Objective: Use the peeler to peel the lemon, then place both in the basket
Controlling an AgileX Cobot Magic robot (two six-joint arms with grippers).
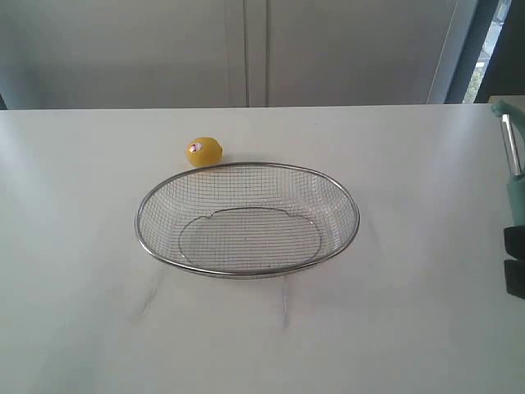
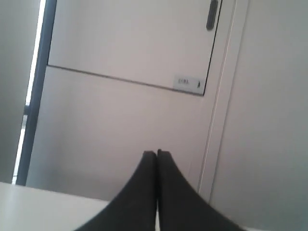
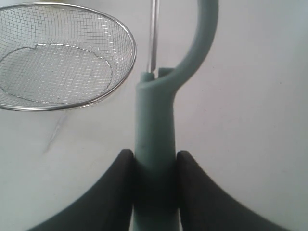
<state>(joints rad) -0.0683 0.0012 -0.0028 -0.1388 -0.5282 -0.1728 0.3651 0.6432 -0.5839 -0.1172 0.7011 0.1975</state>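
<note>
The lemon [image 1: 203, 152], small, round and yellow with a red-and-white sticker facing the camera, sits on the table above and left of the exterior view's centre, just behind the basket [image 1: 148, 247] and close to its far rim. The basket, a shallow oval of silver wire mesh with a thick rim, lies empty mid-frame. The peeler [image 1: 517, 197], with a teal handle and a metal blade, stands upright at the right edge, clamped in the right gripper [image 3: 154, 159].

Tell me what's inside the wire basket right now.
Nothing: the basket is empty. Only the white table shows through its mesh, so nothing is hidden. The lemon sits outside, beyond the far rim, and the peeler is clamped in the right gripper.
</note>
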